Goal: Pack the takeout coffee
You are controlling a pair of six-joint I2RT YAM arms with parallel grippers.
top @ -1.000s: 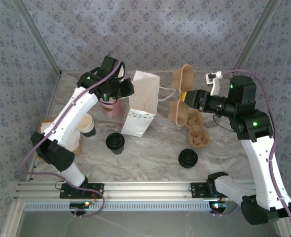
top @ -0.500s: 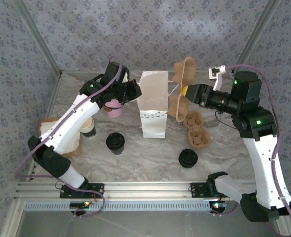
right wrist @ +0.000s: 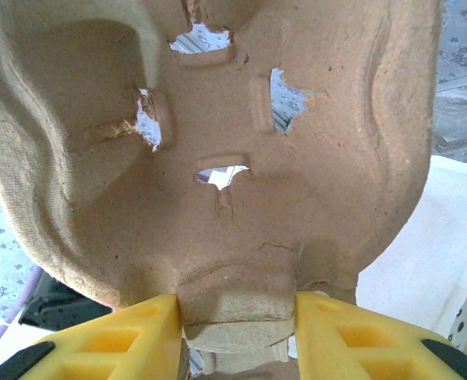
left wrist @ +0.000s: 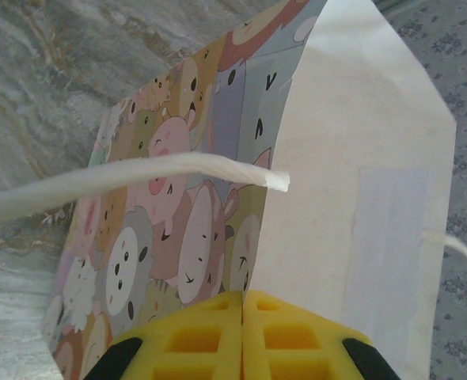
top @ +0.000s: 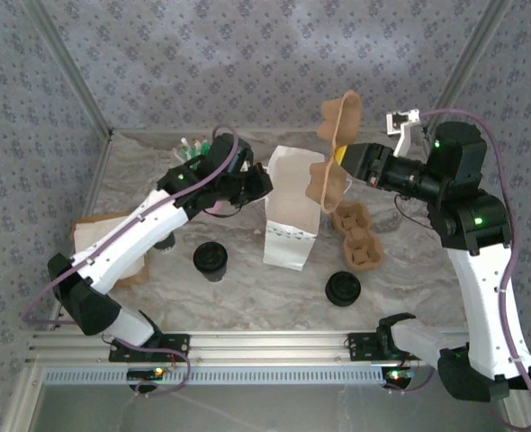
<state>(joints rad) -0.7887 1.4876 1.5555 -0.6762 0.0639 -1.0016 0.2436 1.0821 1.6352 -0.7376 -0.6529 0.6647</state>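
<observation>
A white paper bag [top: 291,225] stands upright mid-table, one side printed with cartoon animals [left wrist: 170,229]. My left gripper [top: 264,183] is shut on its upper left edge, pads [left wrist: 202,332] pressed together over the paper. My right gripper [top: 342,160] is shut on a brown pulp cup carrier [top: 342,117], held in the air above the bag's right side; its yellow pads [right wrist: 123,336] clamp the carrier's centre tab [right wrist: 235,313]. Two round black-lidded things stand in front, one left [top: 210,259], one right [top: 343,288]; I cannot tell which is the takeout coffee.
A second pulp carrier [top: 357,241] lies right of the bag. A pink cup [top: 217,206] sits behind my left arm. A flat cardboard piece [top: 93,236] lies at the left edge. The bag's white cord handle [left wrist: 123,180] hangs loose.
My left gripper has pulled the bag to the right and stood it straighter. My right gripper has raised the carrier.
</observation>
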